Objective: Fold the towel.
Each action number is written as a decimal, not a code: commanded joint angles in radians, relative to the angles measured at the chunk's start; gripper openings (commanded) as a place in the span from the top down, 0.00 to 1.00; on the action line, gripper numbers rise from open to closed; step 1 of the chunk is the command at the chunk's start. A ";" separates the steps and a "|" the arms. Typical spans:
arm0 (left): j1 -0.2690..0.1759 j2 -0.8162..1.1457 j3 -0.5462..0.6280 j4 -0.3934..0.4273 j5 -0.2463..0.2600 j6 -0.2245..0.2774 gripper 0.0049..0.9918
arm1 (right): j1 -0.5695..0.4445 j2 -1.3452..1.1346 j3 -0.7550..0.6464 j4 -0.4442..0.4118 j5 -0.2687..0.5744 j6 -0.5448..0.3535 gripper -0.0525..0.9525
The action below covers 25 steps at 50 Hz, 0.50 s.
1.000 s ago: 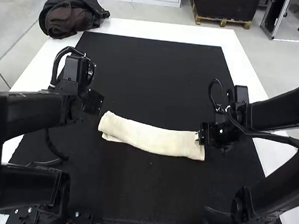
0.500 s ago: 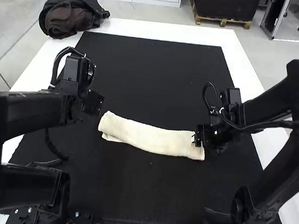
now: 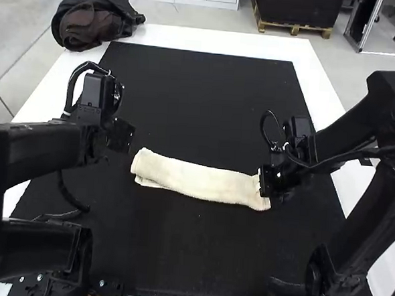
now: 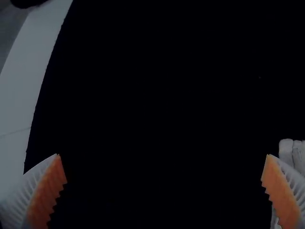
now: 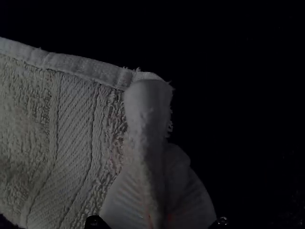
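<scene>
My left gripper is held just left of the cream towel, apart from it. In the left wrist view the left gripper has its ribbed fingers wide apart with nothing between them, and a bit of towel lies beyond one finger. The towel is folded into a long narrow strip running left to right. At the strip's right end is my right gripper. The right wrist view has the right gripper closed on a pinched, raised part of the towel near its hemmed edge.
A black mat covers most of the white table. A dark bundle of cloth or a bag lies on the back left corner. Black cables loop above both wrists.
The right arm's upper links have swung, its gripper has shifted a little at the towel's right end, and the cloth there is now pinched. My left gripper has edged slightly left.
</scene>
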 commanded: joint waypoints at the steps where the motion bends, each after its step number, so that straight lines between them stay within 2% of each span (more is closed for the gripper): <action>1: 0.013 -0.021 0.044 0.002 -0.011 -0.004 0.03 | -0.013 -0.069 0.040 -0.043 -0.055 0.015 0.97; 10: 0.016 -0.021 0.044 -0.008 -0.011 -0.005 0.03 | -0.030 -0.190 0.093 -0.132 -0.062 0.046 0.97; 15: 0.016 -0.021 0.041 -0.013 -0.011 -0.005 0.03 | -0.018 -0.225 0.115 -0.177 -0.105 0.083 0.97; 25: 0.016 -0.020 0.034 -0.011 -0.011 -0.005 0.03 | 0.043 -0.227 0.161 -0.191 -0.137 0.124 0.97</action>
